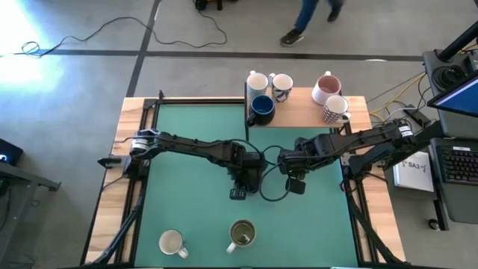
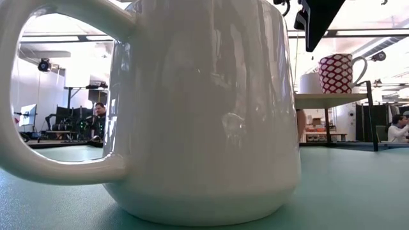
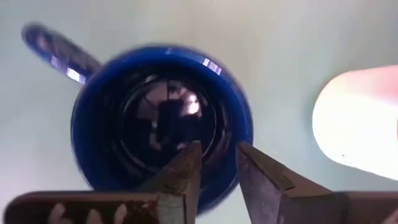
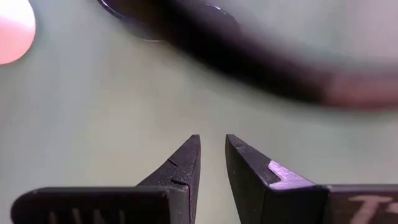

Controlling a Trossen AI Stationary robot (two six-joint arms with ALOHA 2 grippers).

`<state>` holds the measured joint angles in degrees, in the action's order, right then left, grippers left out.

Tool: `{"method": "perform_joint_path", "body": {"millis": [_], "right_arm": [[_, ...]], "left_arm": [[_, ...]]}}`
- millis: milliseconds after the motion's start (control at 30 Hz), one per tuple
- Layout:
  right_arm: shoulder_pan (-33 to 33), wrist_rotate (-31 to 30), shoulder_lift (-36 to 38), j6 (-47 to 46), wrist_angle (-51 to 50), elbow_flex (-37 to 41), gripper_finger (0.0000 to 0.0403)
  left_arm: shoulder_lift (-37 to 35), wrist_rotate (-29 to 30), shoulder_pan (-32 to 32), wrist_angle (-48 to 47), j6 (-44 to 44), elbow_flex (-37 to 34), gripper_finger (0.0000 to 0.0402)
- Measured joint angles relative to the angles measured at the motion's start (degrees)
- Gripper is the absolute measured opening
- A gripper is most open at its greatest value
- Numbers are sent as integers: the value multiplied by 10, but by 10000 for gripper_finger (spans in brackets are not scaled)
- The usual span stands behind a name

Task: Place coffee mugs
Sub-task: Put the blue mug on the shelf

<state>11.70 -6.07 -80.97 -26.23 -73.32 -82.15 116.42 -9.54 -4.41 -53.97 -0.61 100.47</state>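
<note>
A navy blue coffee mug (image 3: pixel 124 118) stands upright on the green mat (image 1: pixel 187 202), right under my left gripper (image 3: pixel 217 155) at mid-table (image 1: pixel 240 191); in the high view the gripper hides it. The fingers are apart. My right gripper (image 4: pixel 212 144) hangs open over bare mat just to the right (image 1: pixel 296 184), with nothing between its fingers. A white mug (image 1: pixel 172 243) and an olive green mug (image 1: pixel 241 234) stand near the front edge. Several more mugs sit on a wooden shelf (image 1: pixel 299 113). My left gripper comes from above, pointing steeply down. Both fingers are at the navy mug, on the side away from the handle (image 3: pixel 53 53). I cannot tell whether either finger touches the wall.
On the shelf at the back right stand two white mugs (image 1: pixel 256 81) (image 1: pixel 281 86), a navy mug (image 1: pixel 261 110), a pink-inside mug (image 1: pixel 326 88) and a red-patterned mug (image 2: pixel 335 73). In the low view the white mug (image 2: pixel 192 108) fills the foreground. A loose black cable (image 1: pixel 272 175) lies between the grippers.
</note>
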Motion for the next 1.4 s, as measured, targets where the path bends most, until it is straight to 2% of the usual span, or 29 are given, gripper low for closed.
{"method": "perform_joint_path", "body": {"millis": [167, 267, 433, 533, 667, 733, 867, 933, 1200, 1400], "right_arm": [[0, 0, 0, -13, -13, 0, 63], [1, -10, 1, -35, -13, 4, 63], [10, -58, 2, -43, -5, 29, 63], [-4, -59, -1, -43, 53, 33, 63], [-30, -54, -5, -43, 160, 33, 63], [-38, -41, -9, -40, 187, 33, 63], [-51, -36, -27, -39, 220, 34, 67], [-59, -17, -39, -33, 232, 34, 77], [-92, 0, -80, -32, 263, 28, 138], [-119, 1, -114, -33, 274, 28, 150]], "left_arm": [[-15, -16, 5, -43, 41, -10, 95], [-56, 0, 5, -29, 74, -66, 95], [-220, 90, -12, 155, 158, -277, 95], [-309, 139, -27, 266, 172, -392, 95], [-398, 153, -30, 384, 143, -493, 95], [-433, 180, -30, 425, 124, -529, 95], [-490, 284, -28, 452, 91, -582, 95], [-515, 305, -23, 450, 95, -604, 95], [-564, 307, -22, 483, 162, -661, 95], [-564, 306, -22, 502, 164, -675, 95]]}}
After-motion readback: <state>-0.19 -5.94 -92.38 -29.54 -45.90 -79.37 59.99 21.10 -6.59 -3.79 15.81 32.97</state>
